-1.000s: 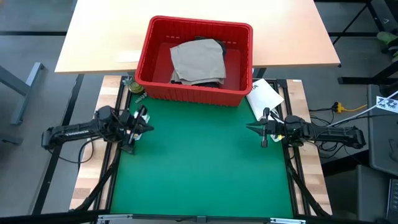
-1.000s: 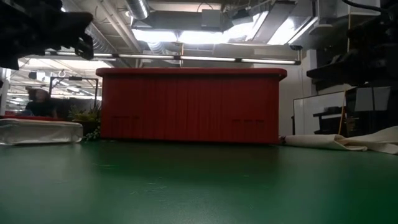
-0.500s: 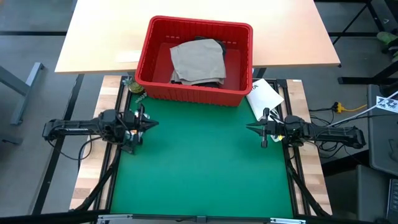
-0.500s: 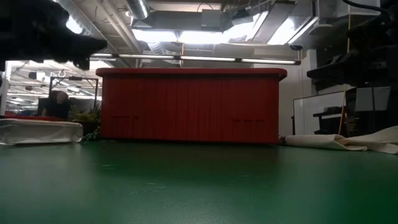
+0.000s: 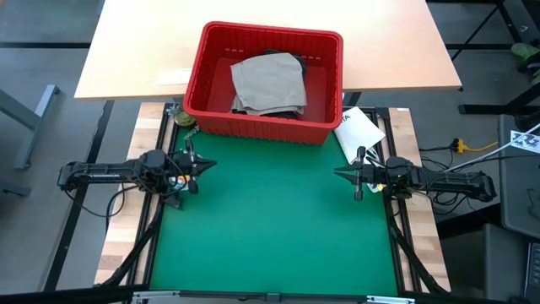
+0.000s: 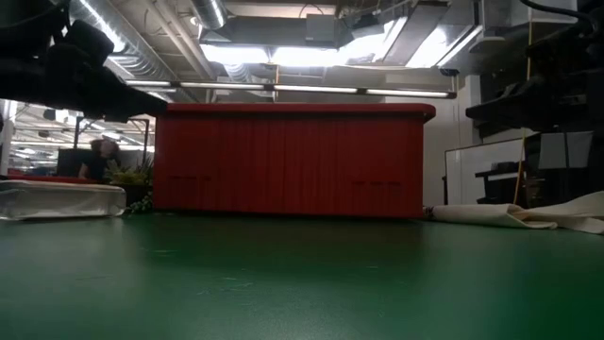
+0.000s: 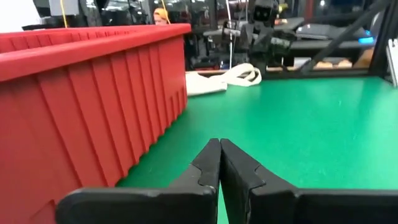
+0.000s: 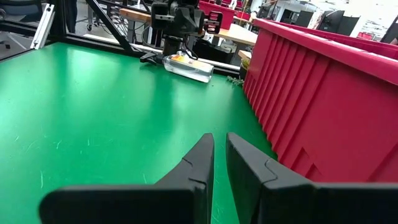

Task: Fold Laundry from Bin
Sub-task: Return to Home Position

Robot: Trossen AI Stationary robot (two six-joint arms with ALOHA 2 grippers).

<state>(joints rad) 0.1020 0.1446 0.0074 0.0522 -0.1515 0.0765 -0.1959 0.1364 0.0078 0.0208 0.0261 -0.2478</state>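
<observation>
The red bin (image 5: 266, 80) stands on its base at the far edge of the green mat (image 5: 270, 228). Inside it a tan garment (image 5: 268, 83) lies on top of a dark one (image 5: 291, 110); other laundry is hidden under them. My left gripper (image 5: 202, 162) hovers over the mat's left edge, shut and empty, pointing level toward the table's right, with the bin's wall (image 7: 93, 93) beside it. My right gripper (image 5: 337, 175) hovers over the mat's right edge and points toward the left. Its fingers (image 8: 219, 135) stand a narrow gap apart with nothing between them.
A white cloth bag with straps lies at the bin's near right corner. A clear wrapped packet (image 6: 61, 198) and a small green sprig (image 5: 186, 118) lie by the bin's left corner. A person (image 6: 99, 156) shows in the room behind.
My left arm has swung until it lies level across the table's left side. Its gripper has moved slightly toward the far edge, sunk a little and rolled, staying shut.
</observation>
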